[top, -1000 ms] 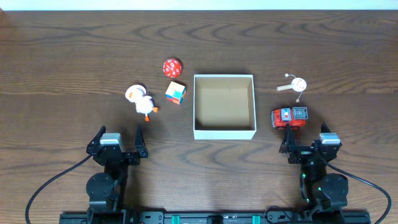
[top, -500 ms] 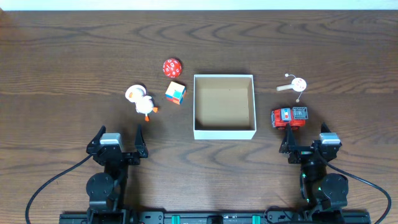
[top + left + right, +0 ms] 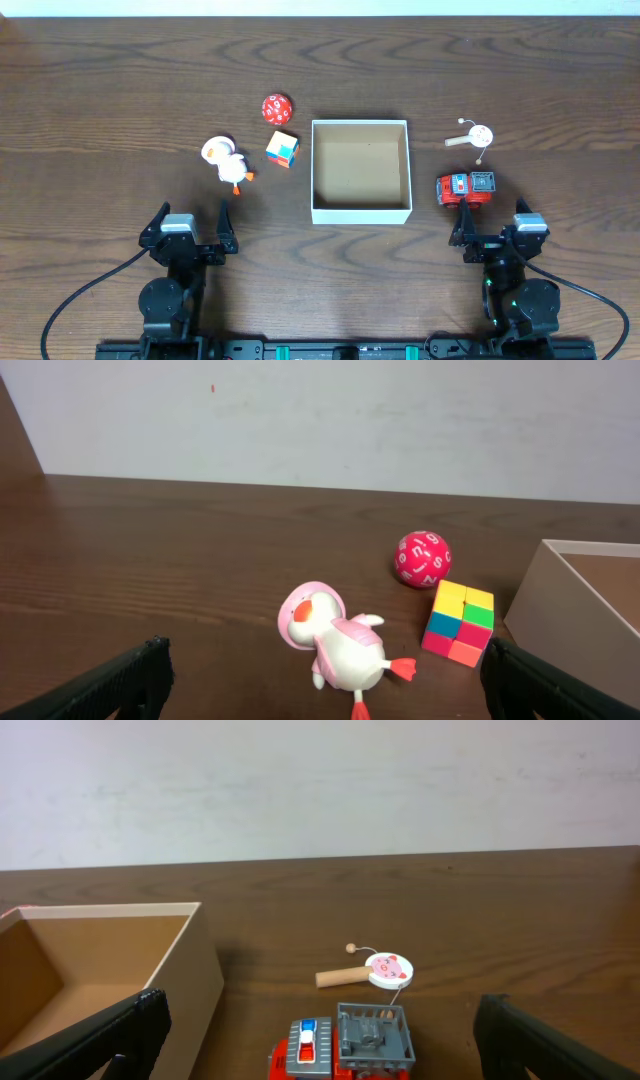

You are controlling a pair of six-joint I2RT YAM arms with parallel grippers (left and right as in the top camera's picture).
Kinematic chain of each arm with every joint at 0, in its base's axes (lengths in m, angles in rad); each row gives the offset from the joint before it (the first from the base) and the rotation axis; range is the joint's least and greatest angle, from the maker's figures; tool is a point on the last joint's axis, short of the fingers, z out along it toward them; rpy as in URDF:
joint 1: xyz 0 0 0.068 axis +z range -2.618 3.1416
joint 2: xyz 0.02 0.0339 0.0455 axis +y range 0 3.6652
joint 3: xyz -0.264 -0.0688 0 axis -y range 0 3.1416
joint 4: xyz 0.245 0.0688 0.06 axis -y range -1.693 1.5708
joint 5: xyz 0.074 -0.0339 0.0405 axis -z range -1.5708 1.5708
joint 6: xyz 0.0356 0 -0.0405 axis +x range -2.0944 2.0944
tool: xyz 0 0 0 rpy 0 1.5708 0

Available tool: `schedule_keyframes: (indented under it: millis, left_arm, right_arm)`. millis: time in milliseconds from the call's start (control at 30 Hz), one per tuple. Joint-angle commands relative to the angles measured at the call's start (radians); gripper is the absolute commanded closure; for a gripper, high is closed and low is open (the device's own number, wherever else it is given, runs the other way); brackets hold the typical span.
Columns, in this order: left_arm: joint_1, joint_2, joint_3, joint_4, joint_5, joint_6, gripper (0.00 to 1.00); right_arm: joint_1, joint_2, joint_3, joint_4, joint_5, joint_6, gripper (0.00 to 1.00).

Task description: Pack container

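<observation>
This looks like a robot lab bench: a dark wood-grain table [image 3: 100, 80] runs up to a bare white wall [image 3: 320, 410]. At the bottom edge, a left arm [image 3: 172, 262] and a right arm [image 3: 520, 272] sit on a black rail [image 3: 320, 350], black cables [image 3: 85, 290] looping out at the lower corners. Small toys, a duck [image 3: 228, 163] and a truck [image 3: 465, 187], lie spread around an open box [image 3: 361, 214].

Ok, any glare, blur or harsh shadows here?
Overhead: even light, sharp, no glare on the container. Left wrist: duck and cube crisp; the jaws, wide apart at the bottom corners, are dark and soft. Right wrist: truck cropped by the bottom edge.
</observation>
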State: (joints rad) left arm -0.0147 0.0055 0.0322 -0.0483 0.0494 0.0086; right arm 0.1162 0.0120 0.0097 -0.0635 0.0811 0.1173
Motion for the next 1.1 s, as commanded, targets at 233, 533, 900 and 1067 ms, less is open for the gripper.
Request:
schedule_keyframes:
  millis: [233, 533, 900, 1067]
  left_arm:
    - [0.005, -0.002, -0.028, -0.015, 0.004, 0.017, 0.02]
    - [0.005, -0.002, -0.028, -0.015, 0.004, 0.017, 0.02]
    - [0.005, -0.002, -0.028, -0.015, 0.004, 0.018, 0.02]
    - [0.005, -0.002, -0.028, -0.015, 0.004, 0.018, 0.02]
  right_arm:
    - [-0.008, -0.005, -0.004, 0.0, -0.003, -0.014, 0.01]
    - [-0.008, -0.005, -0.004, -0.003, -0.011, 0.032, 0.01]
    - [-0.008, 0.173, 0.362, -0.195, 0.115, 0.035, 0.01]
    - [-0.008, 0.501, 0.722, -0.446, 0.117, 0.034, 0.01]
